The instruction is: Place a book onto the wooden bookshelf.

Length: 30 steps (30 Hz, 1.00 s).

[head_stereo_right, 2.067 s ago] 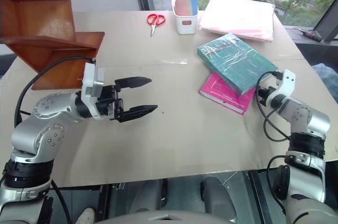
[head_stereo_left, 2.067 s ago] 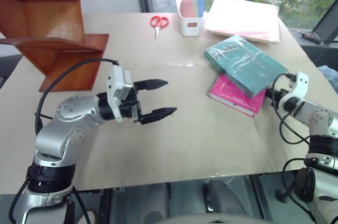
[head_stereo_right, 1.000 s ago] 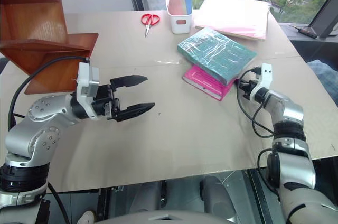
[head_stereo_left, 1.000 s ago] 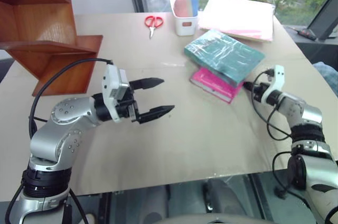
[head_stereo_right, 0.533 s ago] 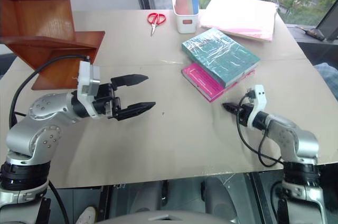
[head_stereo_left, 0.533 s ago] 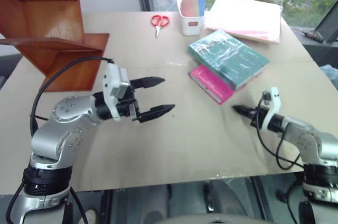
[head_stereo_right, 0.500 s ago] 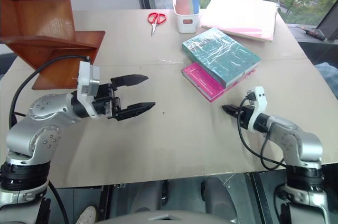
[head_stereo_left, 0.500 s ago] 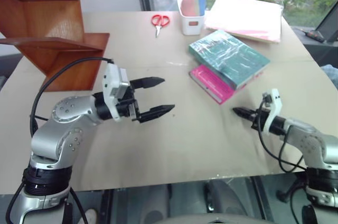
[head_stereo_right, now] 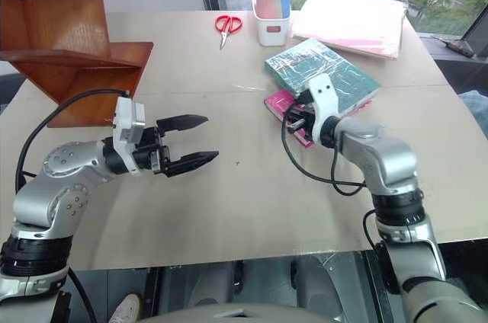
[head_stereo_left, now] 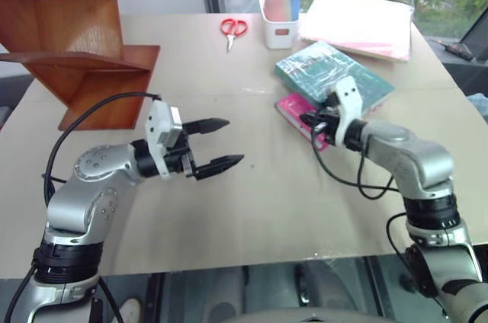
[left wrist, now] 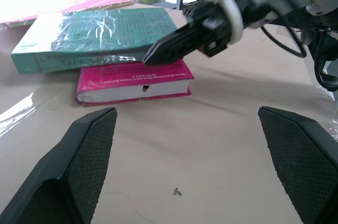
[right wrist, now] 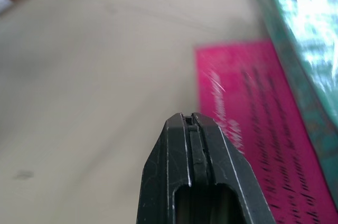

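The teal-green book (head_stereo_left: 335, 70) lies on a smaller pink book (head_stereo_left: 292, 110) at the table's middle right. My right gripper (head_stereo_left: 306, 119) is shut, with its tip over the pink book's near-left end, just under the teal book's edge (left wrist: 95, 57); I cannot tell whether it touches. The right wrist view shows its closed fingertips (right wrist: 193, 121) above the pink cover. My left gripper (head_stereo_left: 232, 141) hovers open and empty over the table's middle left, pointing at the books. The wooden bookshelf (head_stereo_left: 76, 56) stands at the far left.
Red scissors (head_stereo_left: 232, 30), a white holder (head_stereo_left: 277, 14) with coloured items and a pale pink paper stack (head_stereo_left: 366, 22) lie along the table's far side. Bare table (head_stereo_left: 267, 201) stretches between the grippers and the front edge.
My right gripper, still shut, has swung up and to the left from the table's front right to the books' near-left corner. The left gripper has stayed about where it was.
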Motion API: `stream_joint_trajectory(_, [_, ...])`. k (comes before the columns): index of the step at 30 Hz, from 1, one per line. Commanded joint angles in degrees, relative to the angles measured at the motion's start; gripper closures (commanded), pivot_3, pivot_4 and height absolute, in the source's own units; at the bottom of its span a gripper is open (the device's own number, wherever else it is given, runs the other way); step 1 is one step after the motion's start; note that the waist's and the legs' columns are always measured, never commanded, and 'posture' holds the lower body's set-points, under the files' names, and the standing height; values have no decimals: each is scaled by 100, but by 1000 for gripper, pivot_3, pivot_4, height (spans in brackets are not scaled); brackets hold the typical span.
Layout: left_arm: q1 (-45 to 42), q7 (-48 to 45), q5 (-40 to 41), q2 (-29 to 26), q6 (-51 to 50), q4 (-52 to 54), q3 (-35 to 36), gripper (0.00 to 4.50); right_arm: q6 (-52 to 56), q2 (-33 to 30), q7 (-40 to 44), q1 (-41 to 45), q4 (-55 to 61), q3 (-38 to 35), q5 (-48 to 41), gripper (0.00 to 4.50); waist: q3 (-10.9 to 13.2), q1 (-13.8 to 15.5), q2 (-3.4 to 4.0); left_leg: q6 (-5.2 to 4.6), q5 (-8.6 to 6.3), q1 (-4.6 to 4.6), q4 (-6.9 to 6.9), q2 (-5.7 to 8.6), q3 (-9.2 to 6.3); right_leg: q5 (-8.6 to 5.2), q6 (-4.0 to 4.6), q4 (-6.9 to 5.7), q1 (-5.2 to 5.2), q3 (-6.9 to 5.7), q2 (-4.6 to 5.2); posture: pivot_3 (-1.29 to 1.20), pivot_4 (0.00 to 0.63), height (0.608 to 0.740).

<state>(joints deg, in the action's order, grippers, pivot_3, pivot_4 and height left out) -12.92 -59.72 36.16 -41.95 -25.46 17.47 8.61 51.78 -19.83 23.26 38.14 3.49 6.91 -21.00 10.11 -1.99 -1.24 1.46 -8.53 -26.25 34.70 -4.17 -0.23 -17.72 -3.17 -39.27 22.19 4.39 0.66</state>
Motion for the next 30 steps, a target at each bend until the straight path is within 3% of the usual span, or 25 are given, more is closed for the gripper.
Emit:
stream_joint_trajectory(1, [88,92,62,-18,85,324,178,0,-328,99,-113,238,-745,34,349,4490,0,-10,0,0,0,2,0,0,-1,0,0,-1,0,-1,0,0,150,740])
stream_joint_trajectory(6, [311,230,111,-13,67,520,286,0,-150,24,410,174,-1160,228,379,4490,-9,-16,-15,0,0,28,0,0,-1,0,0,-8,-22,-2,0,0,150,740])
stream_joint_trajectory(10, [340,283,124,-11,61,561,286,0,339,-144,920,-170,-549,482,151,4490,-14,-23,-19,0,0,52,0,-1,-3,-1,1,-8,-47,-6,2,0,150,740])
stream_joint_trajectory(18, [282,275,118,39,63,536,234,0,746,-228,963,-599,305,434,9,4490,-11,-30,-14,0,0,50,0,0,-3,-1,1,-12,-44,-5,2,0,150,740])
stream_joint_trajectory(24, [198,225,75,89,89,437,194,0,371,-54,858,-762,1236,-537,-476,4490,-1,-24,-4,0,0,44,0,-1,-6,-1,0,-9,-41,-8,0,0,150,740])
stream_joint_trajectory(30, [84,177,29,134,123,300,127,0,494,-314,391,-750,1658,-1405,-558,4490,-1,-22,-5,0,0,44,-1,-1,-8,-1,0,-8,-42,-8,1,0,150,740])
